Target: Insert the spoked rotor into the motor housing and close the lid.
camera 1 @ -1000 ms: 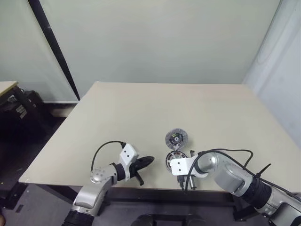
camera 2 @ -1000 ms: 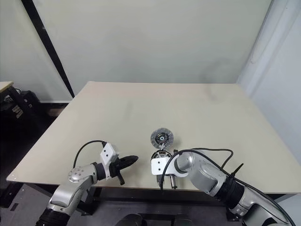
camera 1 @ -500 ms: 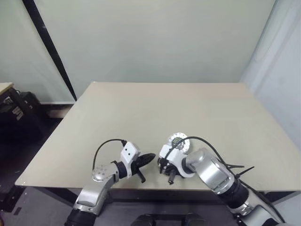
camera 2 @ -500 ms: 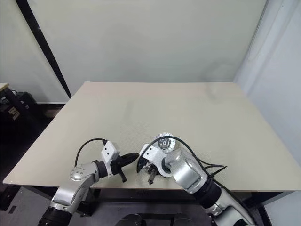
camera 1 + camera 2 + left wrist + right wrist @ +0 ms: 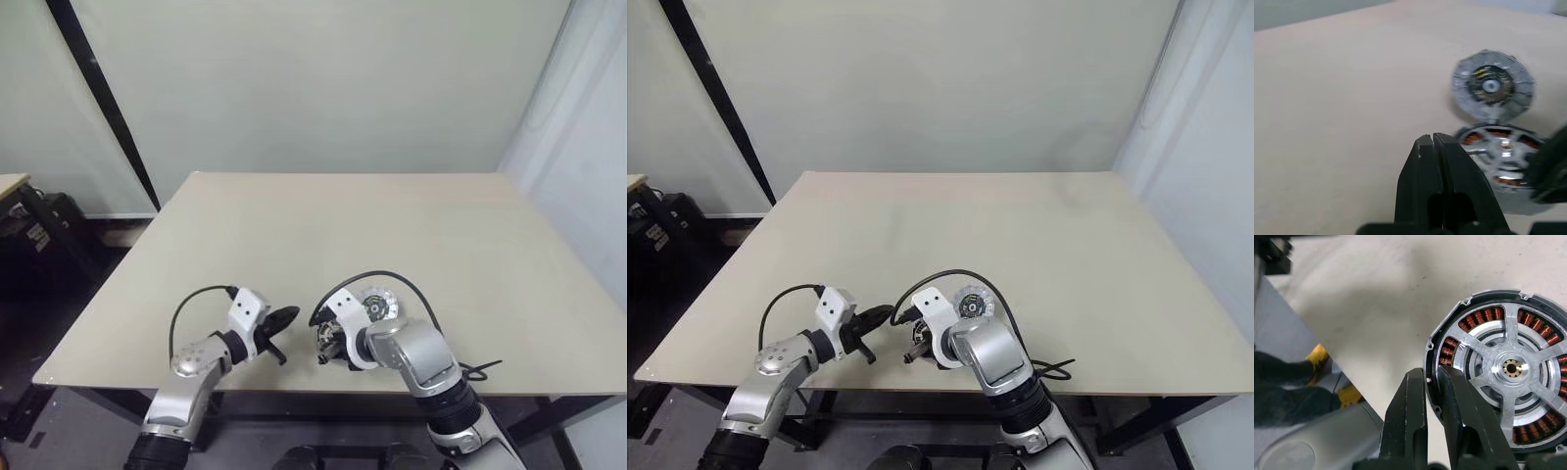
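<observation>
Right gripper [image 5: 1431, 382] pinches the rim of the motor housing [image 5: 1449, 340], the spoked rotor [image 5: 1511, 368] seated inside. At its 1 to 2 o'clock on the table [image 5: 294, 235] lies the lid [image 5: 1493, 85]. Left gripper [image 5: 1433, 142], pressed together, hovers at 9 o'clock.

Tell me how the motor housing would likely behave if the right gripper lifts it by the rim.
The motor housing looks stiff and probably heavy for its size, being packed with copper coils and metal. The right gripper pinches only its thin rim, so it may tilt or slip. The spoked rotor seated inside could shift if it tips.
</observation>
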Robot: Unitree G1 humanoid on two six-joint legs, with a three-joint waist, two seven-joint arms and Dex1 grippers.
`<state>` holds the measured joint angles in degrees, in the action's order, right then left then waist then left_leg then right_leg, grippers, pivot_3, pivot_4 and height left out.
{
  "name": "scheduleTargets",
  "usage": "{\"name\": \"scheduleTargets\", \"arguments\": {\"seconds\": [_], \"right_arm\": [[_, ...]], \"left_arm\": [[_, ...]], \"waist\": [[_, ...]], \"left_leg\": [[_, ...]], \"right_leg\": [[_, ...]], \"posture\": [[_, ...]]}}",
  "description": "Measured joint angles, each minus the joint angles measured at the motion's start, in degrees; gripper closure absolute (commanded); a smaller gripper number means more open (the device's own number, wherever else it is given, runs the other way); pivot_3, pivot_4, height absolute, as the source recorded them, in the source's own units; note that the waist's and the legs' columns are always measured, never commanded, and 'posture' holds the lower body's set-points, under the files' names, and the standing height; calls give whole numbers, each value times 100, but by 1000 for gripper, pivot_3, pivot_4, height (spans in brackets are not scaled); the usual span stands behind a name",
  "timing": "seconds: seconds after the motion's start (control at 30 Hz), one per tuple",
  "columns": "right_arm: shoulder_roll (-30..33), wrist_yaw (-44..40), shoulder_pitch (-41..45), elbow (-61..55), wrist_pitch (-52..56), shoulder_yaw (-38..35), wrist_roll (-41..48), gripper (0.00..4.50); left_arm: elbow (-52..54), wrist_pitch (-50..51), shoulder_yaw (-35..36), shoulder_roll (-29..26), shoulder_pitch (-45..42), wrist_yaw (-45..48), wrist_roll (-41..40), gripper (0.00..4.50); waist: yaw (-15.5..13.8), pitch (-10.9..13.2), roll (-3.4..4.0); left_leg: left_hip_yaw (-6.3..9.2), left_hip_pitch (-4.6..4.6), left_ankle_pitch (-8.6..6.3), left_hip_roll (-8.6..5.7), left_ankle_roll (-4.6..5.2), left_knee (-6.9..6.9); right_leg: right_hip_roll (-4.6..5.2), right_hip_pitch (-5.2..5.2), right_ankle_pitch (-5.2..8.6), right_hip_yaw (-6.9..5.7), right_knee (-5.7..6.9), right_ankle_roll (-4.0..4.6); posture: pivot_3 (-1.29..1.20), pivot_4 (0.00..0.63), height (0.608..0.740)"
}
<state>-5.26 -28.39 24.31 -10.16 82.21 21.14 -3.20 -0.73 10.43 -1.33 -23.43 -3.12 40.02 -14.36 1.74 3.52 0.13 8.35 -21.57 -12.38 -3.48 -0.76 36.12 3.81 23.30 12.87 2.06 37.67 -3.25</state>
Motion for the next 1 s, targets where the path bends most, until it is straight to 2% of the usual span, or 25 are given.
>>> {"name": "scheduleTargets", "arguments": {"seconds": [0.53, 0.6, 0.73, 0.9, 0.97, 1.0], "right_arm": [[-227, 721, -68, 132, -212, -93, 553, 4418], [-212, 750, -67, 148, -231, -72, 594, 3681], [-158, 703, -66, 192, -269, 58, 799, 2479], [-3, 701, -34, 198, -438, 142, 989, 569], [28, 700, -17, 198, -481, 181, 1006, 32], [60, 694, 3, 192, -498, 201, 1035, 32]], "left_arm": [[169, 99, 53, -30, 57, -161, 4, 4500], [225, 141, 53, -30, 74, -167, 3, 4500], [274, 198, 53, -30, 106, -193, 2, 4500], [312, 259, 54, -32, 195, -211, -1, 4500], [320, 271, 54, -33, 208, -213, -2, 4500], [339, 284, 55, -34, 218, -213, -3, 4500]], "waist": [[112, -1, 0], [112, -1, 0], [111, -1, 1], [110, 0, 1], [111, 0, 1], [111, 0, 1]], "left_leg": [[4, 0, 2, 4, 1, -5], [4, 0, 2, 4, 0, -5], [5, -2, 2, 4, 1, -5], [5, -4, 1, 2, -1, -5], [5, -4, 1, 2, -1, -5], [5, -4, 0, 3, -2, -5]], "right_leg": [[-1, 6, -4, -1, 0, -6], [-1, 6, -3, -1, 0, -4], [0, 7, -3, 0, 0, -4], [3, 7, 0, 0, -1, 1], [3, 7, 2, 0, -2, 3], [2, 8, 2, 0, -1, 4]], "posture": [[0, 0, 740], [0, 0, 740], [0, 0, 740], [0, 0, 740], [0, 0, 740], [0, 0, 740]]}}
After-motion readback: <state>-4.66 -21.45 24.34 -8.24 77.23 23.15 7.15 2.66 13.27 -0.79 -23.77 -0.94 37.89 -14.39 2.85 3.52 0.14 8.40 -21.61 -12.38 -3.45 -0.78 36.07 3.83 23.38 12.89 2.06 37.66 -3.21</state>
